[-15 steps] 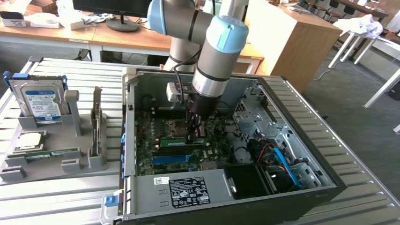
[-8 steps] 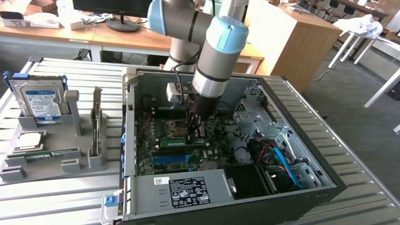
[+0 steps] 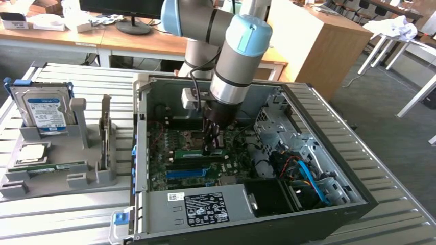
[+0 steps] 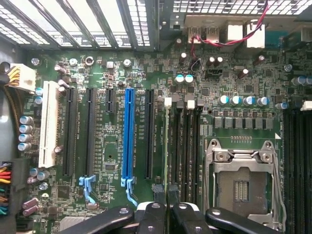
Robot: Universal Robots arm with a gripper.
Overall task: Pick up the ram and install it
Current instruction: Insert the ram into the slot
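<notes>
Office-like lab: desks (image 3: pixel 61 35), monitor (image 3: pixel 122 6), robot arm (image 3: pixel 235 61) over open computer case (image 3: pixel 354 189).

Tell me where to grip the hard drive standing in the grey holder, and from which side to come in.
Grip the hard drive near its top edge, pinching the labelled face and the back, coming down from above. It stands upright in the grey holder, which cradles its lower part, so the top is probably the freest hold.
</notes>
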